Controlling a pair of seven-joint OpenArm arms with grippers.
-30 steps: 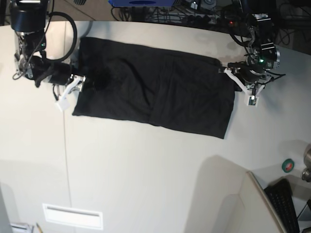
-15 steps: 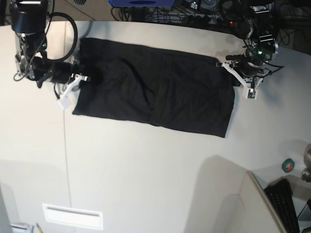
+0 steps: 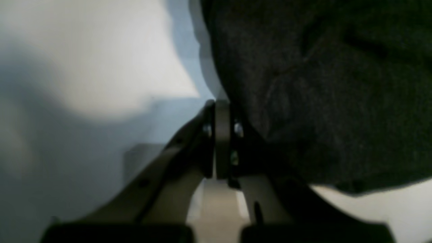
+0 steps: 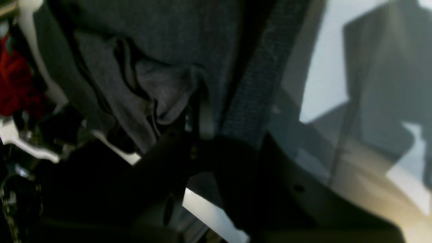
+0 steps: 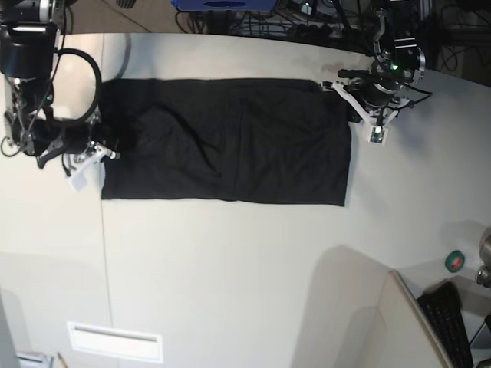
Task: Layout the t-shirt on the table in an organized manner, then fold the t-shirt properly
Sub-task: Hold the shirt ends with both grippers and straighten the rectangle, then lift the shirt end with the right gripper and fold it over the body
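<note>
The black t-shirt lies folded into a long flat rectangle on the off-white table. My left gripper is at the shirt's right end near its far corner, shut on the fabric edge; its wrist view shows closed fingertips against the dark cloth. My right gripper is at the shirt's left end, shut on bunched fabric, with its fingertips buried in the folds. The rainbow graphic and the tag are hidden.
A thin table seam runs down the left side. A green tape roll and a black keyboard sit at the lower right beside a raised pale panel. Cables crowd the back edge.
The right gripper has closed on the shirt's left end. Both grippers moved left with the shirt, which shifted left and turned from slanted to level.
</note>
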